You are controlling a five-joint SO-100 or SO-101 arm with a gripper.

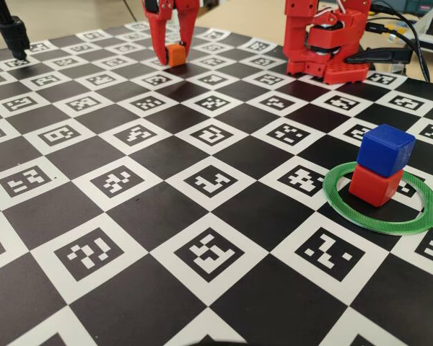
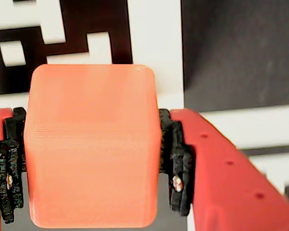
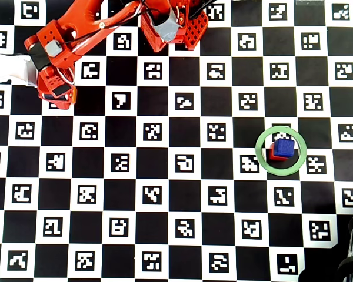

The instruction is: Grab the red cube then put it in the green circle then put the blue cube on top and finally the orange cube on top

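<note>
In the fixed view, the gripper (image 1: 175, 56) stands at the top of the frame, left of centre, its red fingers straddling the orange cube (image 1: 176, 54), which sits low by the checkered board (image 1: 151, 194). At right of centre, the blue cube (image 1: 387, 149) rests on the red cube (image 1: 375, 184) inside the green circle (image 1: 339, 202), slightly twisted against it.

In the wrist view, the orange cube (image 2: 91, 144) fills the centre, with the black pads (image 2: 176, 163) pressed against both its flanks: the gripper is pinching it squarely.

In the overhead view, the arm covers the cube at upper left, so the hold cannot be judged there; the stack sits in the green circle (image 3: 260, 157) at centre right, well apart from the arm. To do this step well, lift straight, carry high enough to clear the blue cube (image 3: 284, 147), then lower centred and let go only once seated.
</note>
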